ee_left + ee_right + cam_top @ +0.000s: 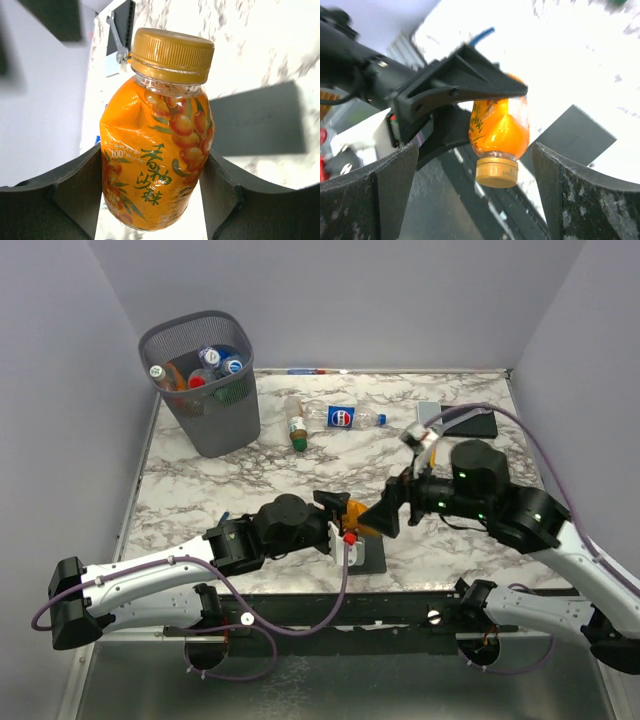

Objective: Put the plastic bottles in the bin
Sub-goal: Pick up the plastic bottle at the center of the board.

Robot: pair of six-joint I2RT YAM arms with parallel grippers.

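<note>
Orange bottle (155,150) clamped at its lower body between the two fingers (75,195) of left hand (345,516), one finger pressed on each side and the gold cap end sticking out past the tips. Placed lower centre of top view, apparently lifted off the marble surface (200,500), over a black slab (372,558). Long axis in line with left hand's reach, cap pointing right across the frame toward right hand (392,502). Right hand released: fingers spread wide, flanking the cap end in right wrist view, touching nothing. Bin (225,430) at upper left of top view, well apart from the held bottle, up and left of left hand. Left arm clearly the nearer one to it, right arm on the far side. Coming move likely a handover from left hand to right hand, since its fingers straddle the cap. Several capped bottles (205,370) visible inside the rim. Two more lying on the surface at upper centre, just right of the bin: green-capped bottle (295,426) and blue-labelled bottle (345,418).
</note>
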